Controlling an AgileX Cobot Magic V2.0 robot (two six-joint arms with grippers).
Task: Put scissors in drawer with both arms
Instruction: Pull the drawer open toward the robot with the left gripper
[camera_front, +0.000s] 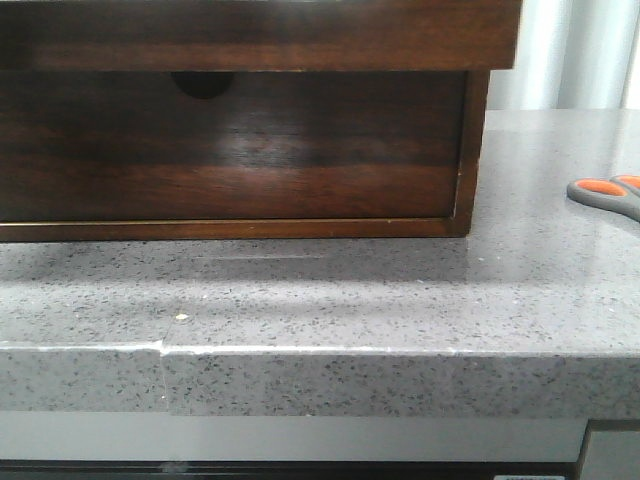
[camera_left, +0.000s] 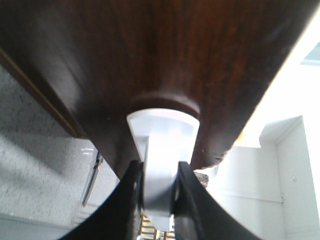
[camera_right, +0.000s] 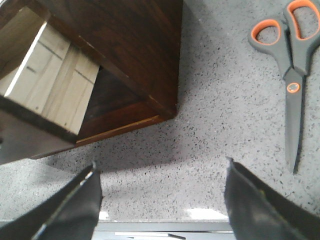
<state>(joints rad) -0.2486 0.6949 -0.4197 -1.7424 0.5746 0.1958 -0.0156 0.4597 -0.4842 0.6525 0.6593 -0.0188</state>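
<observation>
Right wrist view: the scissors (camera_right: 292, 75) lie flat and closed on the grey speckled stone counter (camera_right: 210, 145), well apart from the dark wooden cabinet (camera_right: 125, 55), whose drawer (camera_right: 50, 80) stands pulled out and shows a pale plank floor. Judged light, rigid and thin, with smooth blades likely to slip on polished stone, they are best taken across the grey handles near the pivot. The right end effector (camera_right: 160, 200) hangs spread wide above bare counter beside them. In the left wrist view, the left end effector (camera_left: 159, 192) is narrowed on a whitish knob (camera_left: 162, 135) set in glossy brown wood. The front view shows the counter's edge near and white panelling behind.
</observation>
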